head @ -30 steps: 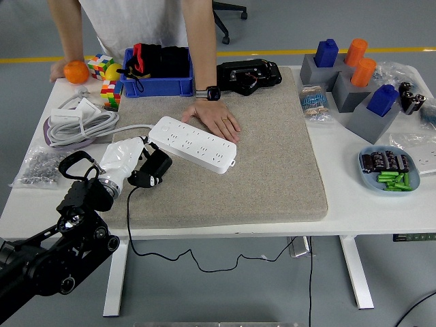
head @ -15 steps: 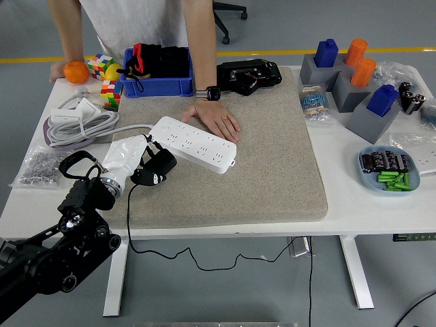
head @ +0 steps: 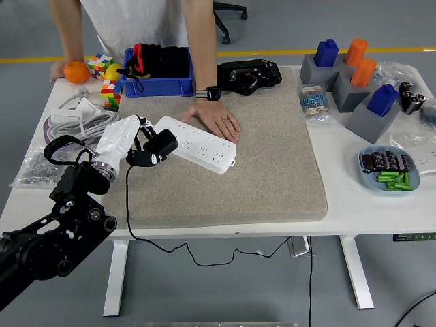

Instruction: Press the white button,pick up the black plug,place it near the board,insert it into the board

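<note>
On the grey mat (head: 272, 163) we see the left hand (head: 126, 139) with fingers closed around the black plug (head: 158, 148), held just at the left end of the white board (head: 197, 144). A person's hand (head: 216, 120) rests touching the board's far side.

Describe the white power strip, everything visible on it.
The white power strip is a long, flat, glossy plastic bar with rounded corners and rows of socket holes on top. It lies flat on the beige mat, angled from upper left to lower right. A white cable leaves its left end towards the cable bundle. A person's hand rests on the mat by its far edge, possibly touching it. The left hand holds the black plug over its left end, not visibly inserted.
</note>
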Motion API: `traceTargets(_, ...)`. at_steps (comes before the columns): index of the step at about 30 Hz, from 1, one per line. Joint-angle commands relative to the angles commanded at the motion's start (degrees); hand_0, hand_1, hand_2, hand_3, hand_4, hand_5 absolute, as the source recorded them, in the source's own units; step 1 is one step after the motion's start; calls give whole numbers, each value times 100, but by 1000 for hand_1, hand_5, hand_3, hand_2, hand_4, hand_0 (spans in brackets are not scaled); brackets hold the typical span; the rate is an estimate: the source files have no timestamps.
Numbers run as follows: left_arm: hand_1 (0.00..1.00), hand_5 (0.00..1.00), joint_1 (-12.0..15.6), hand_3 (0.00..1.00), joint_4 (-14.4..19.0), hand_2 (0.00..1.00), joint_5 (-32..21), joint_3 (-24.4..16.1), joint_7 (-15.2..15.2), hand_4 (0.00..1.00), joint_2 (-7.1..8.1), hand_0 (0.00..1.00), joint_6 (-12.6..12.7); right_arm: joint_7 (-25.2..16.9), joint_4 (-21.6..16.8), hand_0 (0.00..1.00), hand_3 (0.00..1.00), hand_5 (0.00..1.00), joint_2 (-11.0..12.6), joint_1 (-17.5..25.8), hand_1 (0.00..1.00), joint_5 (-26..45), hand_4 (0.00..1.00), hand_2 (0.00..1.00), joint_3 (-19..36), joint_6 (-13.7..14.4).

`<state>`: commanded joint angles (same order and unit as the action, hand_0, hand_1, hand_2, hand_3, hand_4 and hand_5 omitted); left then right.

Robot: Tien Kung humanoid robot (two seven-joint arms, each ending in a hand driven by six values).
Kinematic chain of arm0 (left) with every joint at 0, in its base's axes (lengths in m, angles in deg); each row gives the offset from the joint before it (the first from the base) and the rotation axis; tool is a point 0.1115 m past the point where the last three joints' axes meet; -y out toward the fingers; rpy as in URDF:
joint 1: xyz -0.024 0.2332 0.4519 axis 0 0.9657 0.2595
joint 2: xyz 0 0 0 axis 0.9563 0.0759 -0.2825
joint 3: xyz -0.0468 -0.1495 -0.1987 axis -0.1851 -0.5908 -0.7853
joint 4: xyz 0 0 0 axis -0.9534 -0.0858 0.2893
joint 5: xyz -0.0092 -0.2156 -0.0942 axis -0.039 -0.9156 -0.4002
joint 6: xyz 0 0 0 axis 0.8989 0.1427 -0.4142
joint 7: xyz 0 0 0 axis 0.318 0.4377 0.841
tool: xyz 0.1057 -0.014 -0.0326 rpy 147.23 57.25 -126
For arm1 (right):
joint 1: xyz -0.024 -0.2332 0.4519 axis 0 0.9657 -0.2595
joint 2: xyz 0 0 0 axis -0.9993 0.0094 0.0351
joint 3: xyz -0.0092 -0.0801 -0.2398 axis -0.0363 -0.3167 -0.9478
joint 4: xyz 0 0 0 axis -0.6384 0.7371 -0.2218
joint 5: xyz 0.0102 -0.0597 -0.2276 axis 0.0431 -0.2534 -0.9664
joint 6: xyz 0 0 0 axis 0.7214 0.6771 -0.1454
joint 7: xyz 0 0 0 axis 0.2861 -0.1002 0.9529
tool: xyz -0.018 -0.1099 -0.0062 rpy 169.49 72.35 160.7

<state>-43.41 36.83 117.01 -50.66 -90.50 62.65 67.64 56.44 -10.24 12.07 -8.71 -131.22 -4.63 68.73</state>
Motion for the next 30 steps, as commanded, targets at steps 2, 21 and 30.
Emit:
traceTargets(2,251,2,-44,419,-28,258,-107,-51,25,483,-31,148,30,1,6,822,628,495,-2,-3,654,3,752,652,-1,2)
traceTargets(21,249,2,-478,427,-828,256,-364,97,14,497,-457,139,226,5,4,822,627,495,13,-15,655,35,752,651,-47,-2)
traceTargets(30,249,2,-639,438,-1122,257,-349,146,11,509,-603,123,349,5,1,821,626,491,24,-29,654,45,750,651,-48,0)
